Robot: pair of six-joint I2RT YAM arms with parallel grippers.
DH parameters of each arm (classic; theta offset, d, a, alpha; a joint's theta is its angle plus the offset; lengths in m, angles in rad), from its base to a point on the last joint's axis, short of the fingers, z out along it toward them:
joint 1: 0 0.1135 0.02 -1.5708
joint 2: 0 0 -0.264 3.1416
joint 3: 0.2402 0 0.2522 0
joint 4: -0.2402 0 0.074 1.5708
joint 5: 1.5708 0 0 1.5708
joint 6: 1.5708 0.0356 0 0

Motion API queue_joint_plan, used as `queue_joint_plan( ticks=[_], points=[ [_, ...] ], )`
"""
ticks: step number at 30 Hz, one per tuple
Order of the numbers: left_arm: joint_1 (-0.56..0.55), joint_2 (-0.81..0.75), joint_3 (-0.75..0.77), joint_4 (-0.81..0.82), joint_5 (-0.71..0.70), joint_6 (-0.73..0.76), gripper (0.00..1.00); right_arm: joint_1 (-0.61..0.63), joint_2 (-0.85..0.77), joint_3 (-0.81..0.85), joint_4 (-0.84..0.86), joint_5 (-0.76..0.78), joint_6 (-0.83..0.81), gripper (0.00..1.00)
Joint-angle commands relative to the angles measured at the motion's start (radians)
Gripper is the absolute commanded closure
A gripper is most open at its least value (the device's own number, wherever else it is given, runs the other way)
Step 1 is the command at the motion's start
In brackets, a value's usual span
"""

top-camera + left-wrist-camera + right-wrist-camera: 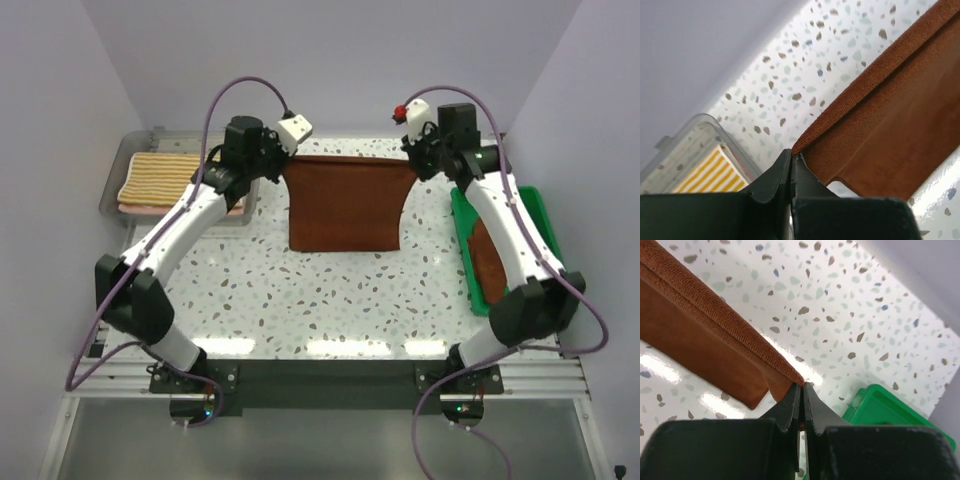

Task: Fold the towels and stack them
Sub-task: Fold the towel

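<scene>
The left tool [791, 159] is closed tight on one far corner of the towel [345, 205], and the right tool [802, 388] on the other. The brown, fine-ribbed rectangle stretches between them over the far middle of the speckled tabletop [300, 300].

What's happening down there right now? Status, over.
Left pincer shut on brown towel corner. Right pincer shut on opposite corner. Towel stretched between them. Nothing blocking.

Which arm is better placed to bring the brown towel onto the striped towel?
Left, probably: the left fingers pinch a corner of the brown towel beside the tray holding the striped towel; the right fingers are by the green bin.
</scene>
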Motion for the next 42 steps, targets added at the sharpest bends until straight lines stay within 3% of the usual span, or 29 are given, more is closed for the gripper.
queue_joint_plan(
  ticks=[1,7,13,18,27,33,38,42],
  points=[
    [-0.037,-0.178,-0.091,0.092,-0.133,-0.016,1.00,-0.004,-0.164,-0.037,0.055,0.048,0.013,1.00],
    [-0.144,-0.402,-0.252,0.162,-0.296,-0.007,1.00,-0.001,-0.385,-0.169,0.079,-0.030,0.010,1.00],
    [-0.195,-0.574,-0.277,0.112,-0.295,-0.033,1.00,0.004,-0.531,-0.206,-0.006,-0.081,-0.013,1.00],
    [-0.198,-0.582,-0.251,0.032,-0.259,-0.048,1.00,0.004,-0.566,-0.214,-0.020,-0.064,-0.036,1.00],
    [-0.163,-0.251,-0.213,0.076,-0.321,-0.048,1.00,0.007,-0.281,-0.186,0.026,-0.020,-0.040,1.00],
    [-0.042,0.103,0.000,0.121,-0.264,-0.039,1.00,0.005,-0.021,-0.097,0.121,0.044,-0.059,1.00],
    [-0.031,0.217,0.074,0.121,-0.226,-0.010,1.00,0.005,0.088,-0.065,0.141,0.059,-0.066,1.00],
    [-0.031,0.196,0.001,0.146,-0.215,-0.022,1.00,0.005,0.084,-0.105,0.139,0.074,-0.060,1.00]
  ],
)
